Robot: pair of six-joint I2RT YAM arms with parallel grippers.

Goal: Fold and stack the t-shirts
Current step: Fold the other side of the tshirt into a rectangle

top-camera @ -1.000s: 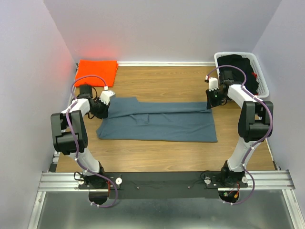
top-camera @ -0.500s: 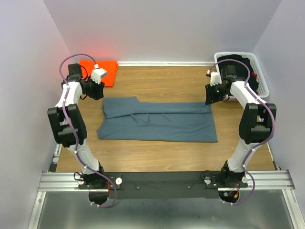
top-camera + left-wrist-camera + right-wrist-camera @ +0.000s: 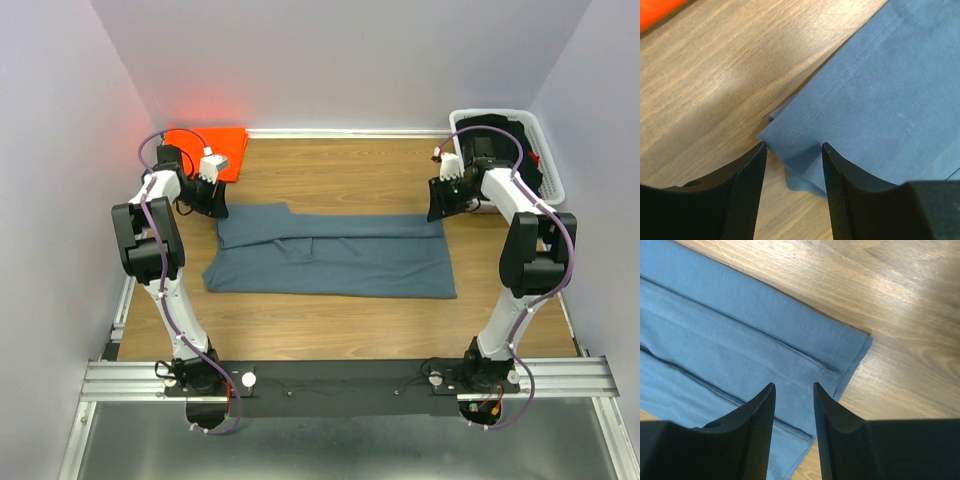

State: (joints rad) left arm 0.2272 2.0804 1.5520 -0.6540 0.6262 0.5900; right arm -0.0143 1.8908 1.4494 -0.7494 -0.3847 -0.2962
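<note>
I see the blue-grey t-shirt (image 3: pixel 330 255) lying flat mid-table. My left gripper (image 3: pixel 793 147) hangs over its far left corner, fingers apart, empty. My right gripper (image 3: pixel 793 386) is parted too, over the far right corner. The orange t-shirt (image 3: pixel 225 140) sits folded, back left.

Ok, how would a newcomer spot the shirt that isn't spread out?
Find the far left corner of the wooden table, by the back wall. The bright orange cloth t-shirt lies there as a compact rectangle. Its neighbour, the slate blue-grey t-shirt, is spread wide mid-table and far duller.
</note>
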